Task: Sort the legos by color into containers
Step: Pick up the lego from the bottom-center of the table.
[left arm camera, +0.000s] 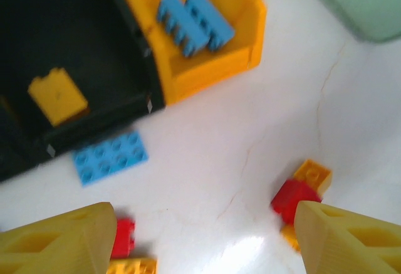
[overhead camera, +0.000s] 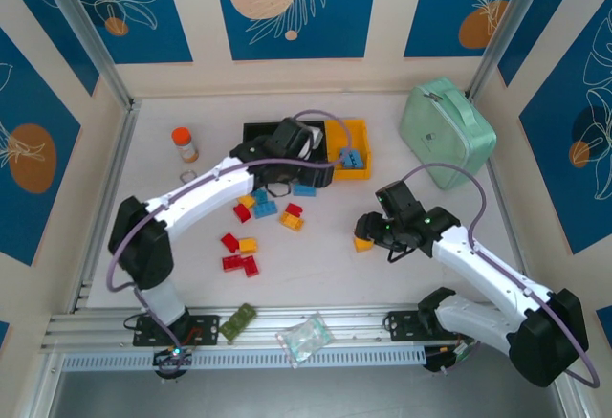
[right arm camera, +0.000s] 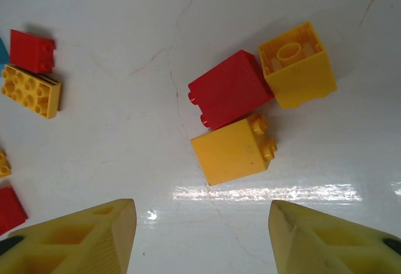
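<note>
The right hand [right arm camera: 202,239] hangs over the worktop [overhead camera: 325,275] at about 3 o'clock of the brick scatter. Its fingers [right arm camera: 75,236] are spread wide with nothing between them. Just beyond the tips a red brick [right arm camera: 229,97] touches a studded yellow brick [right arm camera: 233,150] and an upturned yellow brick [right arm camera: 297,66]. The right arm comes in from its base at 5 o'clock, the forearm slanting toward the centre. The left hand [left arm camera: 203,239] is likewise wide open and empty, poised at the near side of the containers at 12 o'clock. Its arm rises from 7 o'clock to an elbow at 9 and stretches across to the bins. Ahead of it the black bin [left arm camera: 94,42] holds one small yellow brick [left arm camera: 56,95]. The yellow bin [left arm camera: 213,67] touches its right wall and holds two blue bricks [left arm camera: 194,22]. A flat blue brick [left arm camera: 109,157] lies on the worktop just beside the black bin's front wall. The loose legos [overhead camera: 263,206] spread from there toward 8 o'clock. Bare worktop lies between them and the right hand, and along the near strip. There a green circuit board [overhead camera: 237,322] and a clear bag [overhead camera: 304,337] rest at the rail. A mint-green case [overhead camera: 445,131] sits at 2 o'clock against the far right corner, apart from the yellow bin. An orange-capped bottle [overhead camera: 184,143] stands at 10 o'clock, left of the black bin.
</note>
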`<state>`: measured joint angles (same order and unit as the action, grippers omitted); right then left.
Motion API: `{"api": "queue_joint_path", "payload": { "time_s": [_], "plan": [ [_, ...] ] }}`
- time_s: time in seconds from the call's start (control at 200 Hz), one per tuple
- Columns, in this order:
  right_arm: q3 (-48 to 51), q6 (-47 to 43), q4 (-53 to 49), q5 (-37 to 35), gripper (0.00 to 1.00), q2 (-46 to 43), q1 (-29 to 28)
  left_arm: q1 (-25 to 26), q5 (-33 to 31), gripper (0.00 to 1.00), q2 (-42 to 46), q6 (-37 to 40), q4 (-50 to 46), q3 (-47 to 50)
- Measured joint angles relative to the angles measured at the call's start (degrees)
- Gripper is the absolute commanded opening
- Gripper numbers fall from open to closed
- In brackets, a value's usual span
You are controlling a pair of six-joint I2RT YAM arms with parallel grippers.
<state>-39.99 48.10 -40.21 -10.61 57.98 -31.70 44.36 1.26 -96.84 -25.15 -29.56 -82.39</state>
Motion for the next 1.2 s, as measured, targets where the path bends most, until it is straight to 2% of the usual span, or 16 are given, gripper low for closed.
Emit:
{"api": "queue_joint_path", "payload": {
  "time_s": [0.175,0.35,0.68,0.8,1.025,1.201],
  "plan": [
    [0.0,0.4,-0.3,-1.2,0.65,3.2,-1.4,0.0,-0.2,0.75,8.0,-1.6,2.3,14.9],
    [0.0,0.1,1.2,-2.6,0.65,9.0,-2.9,-0.1,-0.5,0.75,15.1,-4.7,4.7,25.4],
    [-2.2,-3.7,5.3,-6.4,0.64,22.0,-4.8,-0.1,-2.1,0.76,22.4,-9.2,6.5,33.8],
    [-3.8,-5.0,6.4,-7.5,0.59,25.0,-5.9,-0.1,-2.8,0.76,23.2,-10.0,6.5,35.0],
    [-6.0,-5.7,6.5,-8.5,0.43,27.9,-9.6,-0.1,-3.4,0.76,23.3,-10.9,6.7,35.6],
    [-7.6,-5.4,5.7,-8.5,0.38,28.5,-12.7,-0.1,-4.0,0.76,23.7,-11.1,6.7,36.4]
  ]
}}
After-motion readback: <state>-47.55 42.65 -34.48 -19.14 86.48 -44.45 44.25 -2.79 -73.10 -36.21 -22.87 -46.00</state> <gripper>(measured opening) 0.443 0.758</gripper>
